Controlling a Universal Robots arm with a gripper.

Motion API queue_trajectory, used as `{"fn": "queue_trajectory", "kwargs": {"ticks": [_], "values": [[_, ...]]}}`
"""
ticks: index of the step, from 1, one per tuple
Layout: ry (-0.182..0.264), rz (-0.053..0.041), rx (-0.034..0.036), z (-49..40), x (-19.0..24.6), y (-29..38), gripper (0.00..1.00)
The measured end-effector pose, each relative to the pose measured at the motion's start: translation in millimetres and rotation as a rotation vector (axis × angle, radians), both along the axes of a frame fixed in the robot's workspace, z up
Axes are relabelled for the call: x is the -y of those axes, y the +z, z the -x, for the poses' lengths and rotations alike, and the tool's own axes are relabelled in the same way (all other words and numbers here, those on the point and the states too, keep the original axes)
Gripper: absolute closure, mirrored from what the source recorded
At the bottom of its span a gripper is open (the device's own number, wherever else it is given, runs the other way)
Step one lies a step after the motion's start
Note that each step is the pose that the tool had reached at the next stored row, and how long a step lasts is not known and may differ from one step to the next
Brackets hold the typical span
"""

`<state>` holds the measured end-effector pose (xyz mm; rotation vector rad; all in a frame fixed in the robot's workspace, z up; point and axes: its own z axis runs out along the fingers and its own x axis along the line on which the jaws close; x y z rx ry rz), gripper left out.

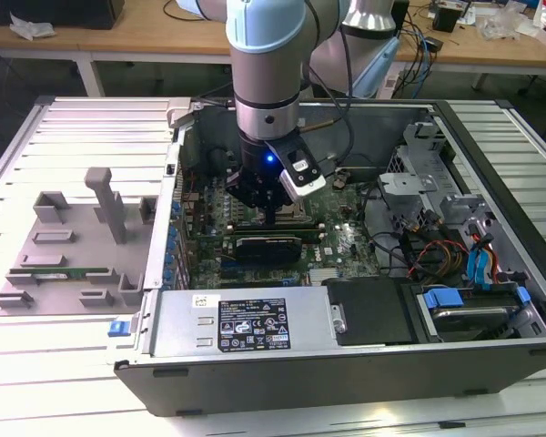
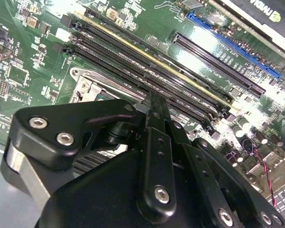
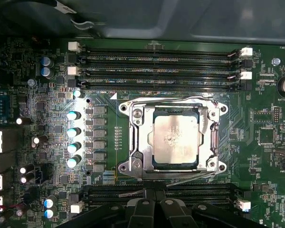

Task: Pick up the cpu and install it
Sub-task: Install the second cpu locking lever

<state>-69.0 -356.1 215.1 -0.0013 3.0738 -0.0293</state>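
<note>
Black label (image 1: 255, 330) with white print and symbols, plus a small white sticker (image 1: 203, 301), stand on the power supply housing (image 1: 182, 330) at the case's near edge; neither is legible. In the first wrist view, white lettering on the motherboard (image 3: 109, 142) beside the memory slots (image 3: 156, 71) is too fine to read. Faint marks on the cpu (image 3: 175, 137) lid are illegible.

Access above the socket frame (image 3: 175, 137) is unobstructed — the cpu (image 3: 175, 137) sits exposed within it. Memory slots (image 3: 156, 71) border the frame on two opposite sides; upright capacitors (image 3: 74, 137) stand along a third — lateral clearance there is limited.
</note>
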Motion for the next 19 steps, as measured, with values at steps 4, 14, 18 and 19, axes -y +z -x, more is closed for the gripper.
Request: {"fn": "queue_trajectory", "kwargs": {"ticks": [4, 14, 18, 19], "values": [[0.0, -0.0001, 0.0001, 0.1, 0.0, -0.8, 0.89], [0.0, -0.0042, 0.0002, 7.3, 0.0, -7.4, 0.89], [0.0, -0.0059, 0.0029, 10.6, 0.0, -7.4, 0.89], [0.0, -0.0066, 0.005, 11.5, 0.0, -7.3, 0.89]]}}
